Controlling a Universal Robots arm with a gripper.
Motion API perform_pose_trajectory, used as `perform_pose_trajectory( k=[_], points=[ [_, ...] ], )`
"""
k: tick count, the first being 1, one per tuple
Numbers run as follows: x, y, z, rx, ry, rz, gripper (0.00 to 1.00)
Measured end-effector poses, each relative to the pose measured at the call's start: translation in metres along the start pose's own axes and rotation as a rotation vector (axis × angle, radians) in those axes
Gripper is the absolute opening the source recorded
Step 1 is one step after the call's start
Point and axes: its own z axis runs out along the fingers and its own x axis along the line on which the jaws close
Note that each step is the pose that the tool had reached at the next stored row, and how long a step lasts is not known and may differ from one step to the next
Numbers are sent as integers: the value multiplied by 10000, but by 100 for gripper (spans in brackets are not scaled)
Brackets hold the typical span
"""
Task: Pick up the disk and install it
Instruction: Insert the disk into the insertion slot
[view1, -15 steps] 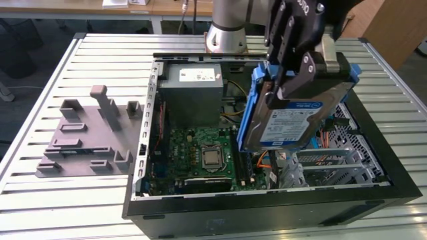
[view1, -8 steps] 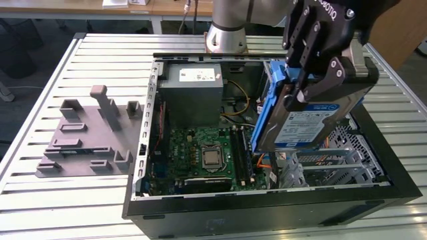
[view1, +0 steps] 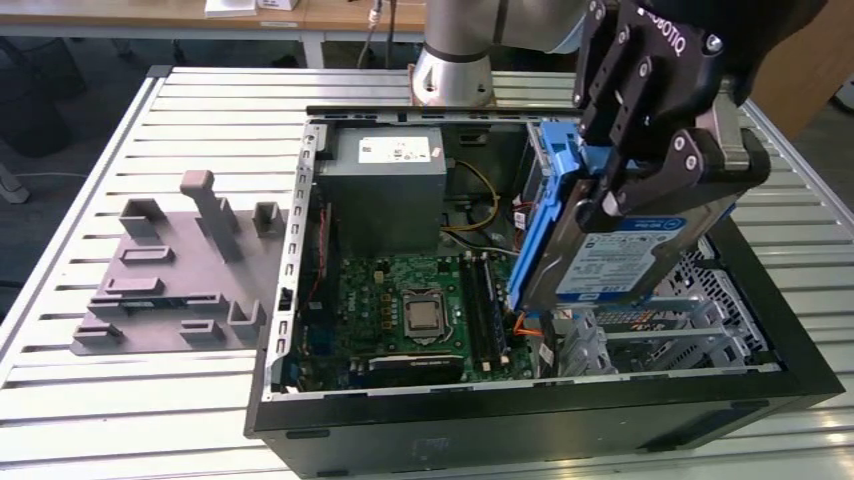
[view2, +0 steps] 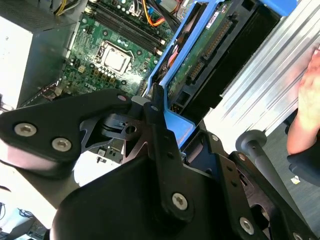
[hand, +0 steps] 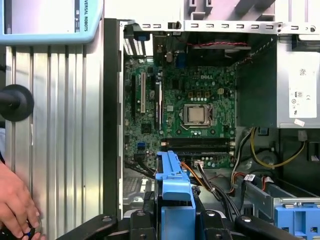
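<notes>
The pick-up is looking done: the gripper is clamping the disk and holding it in the air, on edge and tilted. It is hanging over the near part of the open computer case, at the exterior view's right, above the metal drive cage. Seating is not yet done, as it appears to be hanging clear of the cage. The disk is showing a blue-and-white label and a blue carrier frame along its edges. Farther in, the motherboard and the grey power supply beyond it are lying exposed.
</notes>
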Motion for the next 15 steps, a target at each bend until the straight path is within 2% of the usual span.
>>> perform_pose_trajectory(
  k=[3, 12, 15],
  points=[
    [17, -52, 13, 0, -3, 1, 36],
    [24, -294, 39, 0, 1, 0, 36],
    [28, -321, 48, 15, -1, 0, 36]
  ],
)
